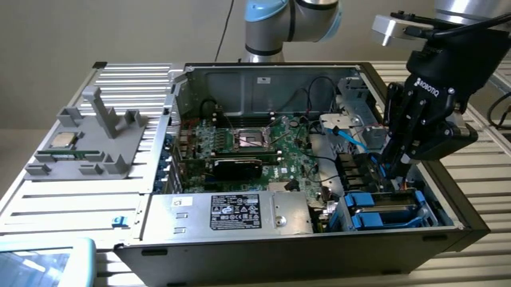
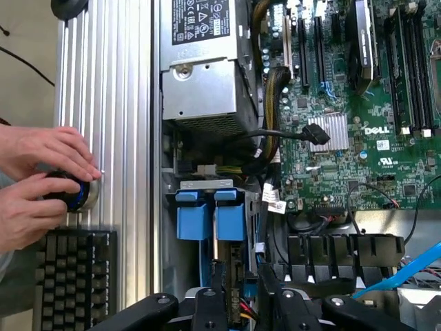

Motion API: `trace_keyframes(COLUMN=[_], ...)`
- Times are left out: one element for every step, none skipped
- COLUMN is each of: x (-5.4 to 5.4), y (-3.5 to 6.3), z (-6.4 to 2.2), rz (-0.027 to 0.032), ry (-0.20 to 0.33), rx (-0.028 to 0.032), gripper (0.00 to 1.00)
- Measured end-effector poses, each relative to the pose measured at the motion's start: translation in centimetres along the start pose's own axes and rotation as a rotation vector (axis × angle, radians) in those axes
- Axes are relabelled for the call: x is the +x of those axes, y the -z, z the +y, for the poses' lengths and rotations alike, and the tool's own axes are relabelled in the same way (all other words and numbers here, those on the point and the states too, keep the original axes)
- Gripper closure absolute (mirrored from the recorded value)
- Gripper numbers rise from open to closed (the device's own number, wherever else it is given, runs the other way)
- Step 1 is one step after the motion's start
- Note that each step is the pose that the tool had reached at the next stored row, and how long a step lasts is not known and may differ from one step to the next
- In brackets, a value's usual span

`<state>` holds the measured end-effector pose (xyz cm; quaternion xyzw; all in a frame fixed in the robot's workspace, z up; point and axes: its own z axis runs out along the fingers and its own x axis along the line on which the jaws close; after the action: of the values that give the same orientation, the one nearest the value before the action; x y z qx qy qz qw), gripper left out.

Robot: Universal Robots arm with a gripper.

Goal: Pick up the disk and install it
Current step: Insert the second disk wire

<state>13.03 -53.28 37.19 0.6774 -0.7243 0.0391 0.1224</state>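
The disk [image 2: 231, 219], framed by its blue carrier, stands edge-on in the drive bay of the open computer case, beside a second blue carrier [image 2: 193, 217]. In the exterior view the disk [image 1: 374, 203] sits in the case's near corner on the exterior view's right. My black gripper [image 1: 397, 176] reaches down into that corner from above. In the wrist view the gripper [image 2: 241, 276] straddles the disk's end, its jaws a narrow gap apart and not yet closed on the carrier's sides.
The power supply [image 1: 231, 210] lies next to the bay and the motherboard [image 2: 344, 110] behind it, with loose cables between. A blue cable [image 1: 351, 140] crosses near the gripper. A grey fixture [image 1: 84, 140] stands outside the case. A person's hands [image 2: 41, 186] rest on a knob by a keyboard [image 2: 69, 276].
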Motion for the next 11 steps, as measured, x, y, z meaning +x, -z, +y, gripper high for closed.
trace_keyframes(x=[-0.08, -0.18, -0.3, -0.44, -0.57, -0.66, -0.7, -0.72, -0.72, -0.72, -0.72], y=[-0.03, -0.07, -0.12, -0.18, -0.25, -0.35, -0.45, -0.54, -0.57, -0.57, -0.59], z=[0.1, 0.24, 0.33, 0.38, 0.38, 0.37, 0.36, 0.36, 0.36, 0.36, 0.36], rz=[-0.0002, -0.0003, -0.0005, -0.0007, -0.0007, -0.0008, -0.001, -0.0012, -0.0009, -0.0008, -0.0011], ry=[-0.001, -0.002, -0.002, -0.003, -0.003, -0.003, -0.004, -0.005, -0.005, -0.006, -0.007], rx=[0.002, 0.0043, 0.0058, 0.0067, 0.0075, 0.0082, 0.0085, 0.0086, 0.0086, 0.0084, 0.0082], gripper=[0.69, 0.69, 0.69, 0.69, 0.69, 0.69, 0.69, 0.69, 0.69, 0.69, 0.69])
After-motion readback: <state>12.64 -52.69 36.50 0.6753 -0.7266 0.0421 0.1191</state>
